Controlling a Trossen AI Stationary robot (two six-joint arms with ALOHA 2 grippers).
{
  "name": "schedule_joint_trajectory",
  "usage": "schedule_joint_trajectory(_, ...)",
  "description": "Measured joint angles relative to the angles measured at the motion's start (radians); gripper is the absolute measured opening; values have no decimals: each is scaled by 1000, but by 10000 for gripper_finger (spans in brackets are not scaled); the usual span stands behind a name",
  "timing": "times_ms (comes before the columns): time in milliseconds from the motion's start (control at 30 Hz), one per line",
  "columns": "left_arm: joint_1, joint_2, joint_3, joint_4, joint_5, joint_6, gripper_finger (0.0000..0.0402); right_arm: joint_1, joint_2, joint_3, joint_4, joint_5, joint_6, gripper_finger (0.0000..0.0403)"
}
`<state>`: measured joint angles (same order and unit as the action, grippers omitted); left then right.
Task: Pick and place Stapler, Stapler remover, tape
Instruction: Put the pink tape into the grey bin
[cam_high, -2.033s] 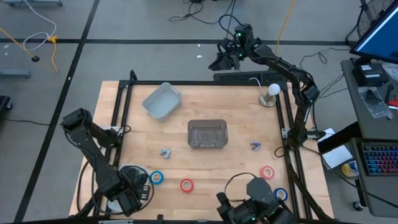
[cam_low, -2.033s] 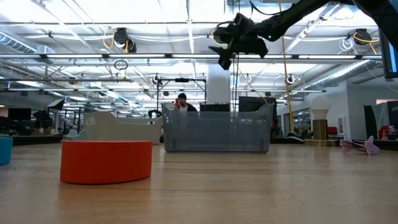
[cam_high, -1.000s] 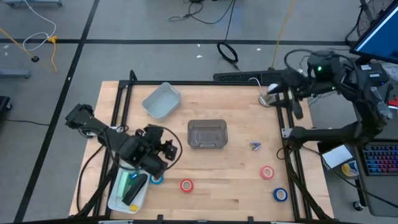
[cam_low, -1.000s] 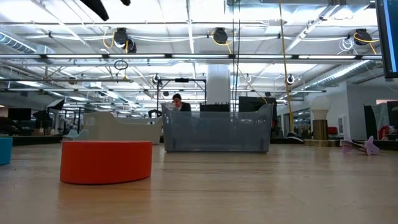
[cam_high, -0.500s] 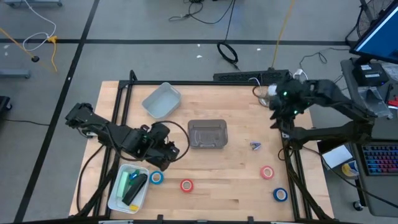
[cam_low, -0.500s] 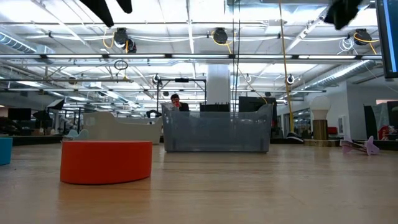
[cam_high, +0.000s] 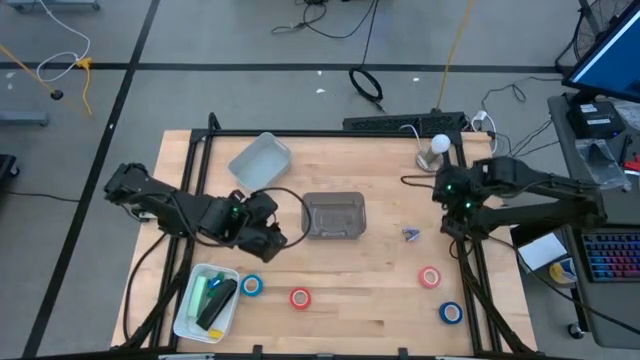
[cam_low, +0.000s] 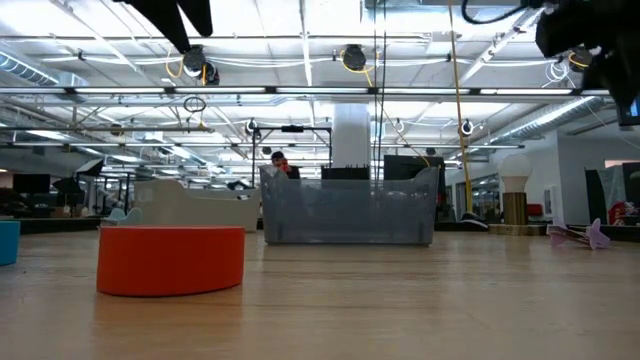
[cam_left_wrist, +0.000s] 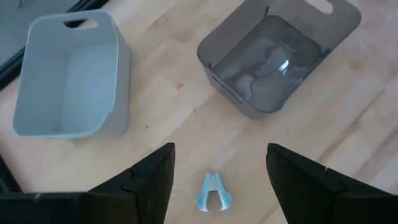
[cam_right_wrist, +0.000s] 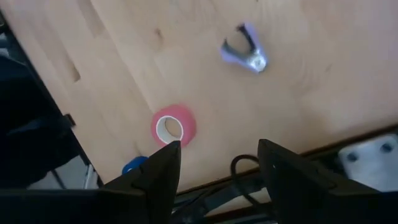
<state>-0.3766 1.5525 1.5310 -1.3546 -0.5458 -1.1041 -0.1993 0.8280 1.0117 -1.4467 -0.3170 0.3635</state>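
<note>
- The left arm had swung inward and the right had drawn back from beyond the far edge since the earlier frames: the left gripper (cam_high: 268, 237) now hung spread over the blue staple remover (cam_left_wrist: 213, 192), and the right gripper (cam_high: 452, 200) stood spread at the table's right edge.
- Tape rolls (cam_high: 301, 297) lay along the near side.
- Probably the remover came next; descending straight, straddling it, would serve before carrying it to the dark bin (cam_high: 333, 216).
</note>
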Motion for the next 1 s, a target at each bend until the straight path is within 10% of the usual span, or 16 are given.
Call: schedule_joint_trajectory(1000, 344, -281, -297, 463, 100, 494, 253, 757, 142, -456, 624, 50, 1039, 208)
